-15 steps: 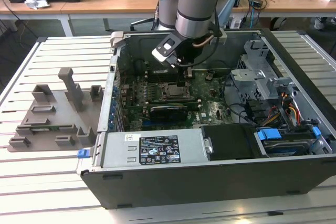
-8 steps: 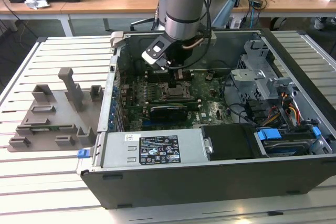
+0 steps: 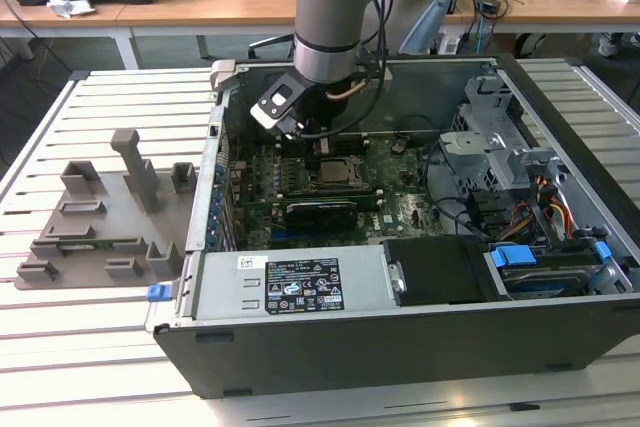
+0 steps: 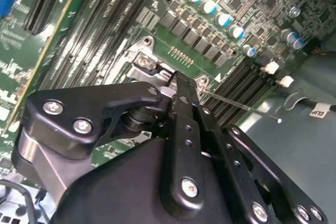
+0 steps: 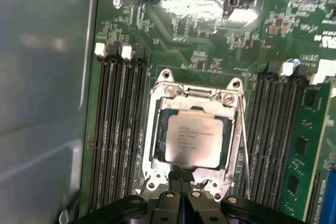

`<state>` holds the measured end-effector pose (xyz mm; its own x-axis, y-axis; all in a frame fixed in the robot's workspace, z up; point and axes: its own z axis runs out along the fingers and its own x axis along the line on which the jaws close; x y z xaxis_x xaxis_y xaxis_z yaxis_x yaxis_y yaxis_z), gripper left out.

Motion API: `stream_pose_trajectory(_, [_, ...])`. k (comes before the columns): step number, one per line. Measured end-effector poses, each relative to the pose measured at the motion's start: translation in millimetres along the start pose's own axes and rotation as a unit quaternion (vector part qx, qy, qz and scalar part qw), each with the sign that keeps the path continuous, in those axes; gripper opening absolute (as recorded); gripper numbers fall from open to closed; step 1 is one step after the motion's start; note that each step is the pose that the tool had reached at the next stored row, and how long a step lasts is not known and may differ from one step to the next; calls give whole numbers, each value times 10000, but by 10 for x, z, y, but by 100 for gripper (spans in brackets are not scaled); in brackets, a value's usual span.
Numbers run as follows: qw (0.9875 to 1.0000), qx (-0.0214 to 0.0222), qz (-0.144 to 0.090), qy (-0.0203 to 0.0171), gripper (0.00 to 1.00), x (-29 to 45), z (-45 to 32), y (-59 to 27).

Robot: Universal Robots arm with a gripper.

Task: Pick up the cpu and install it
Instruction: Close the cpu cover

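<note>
One arm (image 3: 335, 17) upright over open case (image 3: 400, 347), tool (image 5: 181, 176) closed, beside seated cpu (image 5: 193, 140)

cpu (image 5: 193, 140) in socket frame (image 5: 150, 129) on motherboard (image 5: 184, 30); gripper (image 5: 180, 176) near frame edge.

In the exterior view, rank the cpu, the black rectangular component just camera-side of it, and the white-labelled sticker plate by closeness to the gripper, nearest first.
1. cpu: in its socket, just below the gripper.
2. black rectangular component: on the board, a step nearer the camera.
3. white-labelled sticker plate: at the case's camera-side edge.
</note>
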<state>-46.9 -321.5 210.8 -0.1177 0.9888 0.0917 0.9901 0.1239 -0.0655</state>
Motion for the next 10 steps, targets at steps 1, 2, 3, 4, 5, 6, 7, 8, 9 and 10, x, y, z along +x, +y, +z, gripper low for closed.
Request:
stream_pose_trajectory(1, [10000,0,-4,7,11,1,4,0])
stream_pose_trajectory(2, [10000,-1,-5,13,11,1,8,0])
stream_pose_trajectory(3, [10000,-2,-7,25,11,2,17,1])
stream_pose_trajectory(4, [10000,-3,-8,38,11,2,26,1])
stream_pose_trajectory(5, [10000,-4,-9,46,11,1,31,2])
stream_pose_trajectory(6, [10000,-6,-10,60,11,1,38,2])
stream_pose_trajectory(7, [10000,-7,-11,71,11,1,44,2])
stream_pose_trajectory(8, [10000,-10,-13,91,11,1,51,3])
stream_pose_trajectory(9, [10000,-10,-16,94,11,1,51,3])
stream_pose_trajectory(10, [10000,-9,-21,95,11,0,51,5])
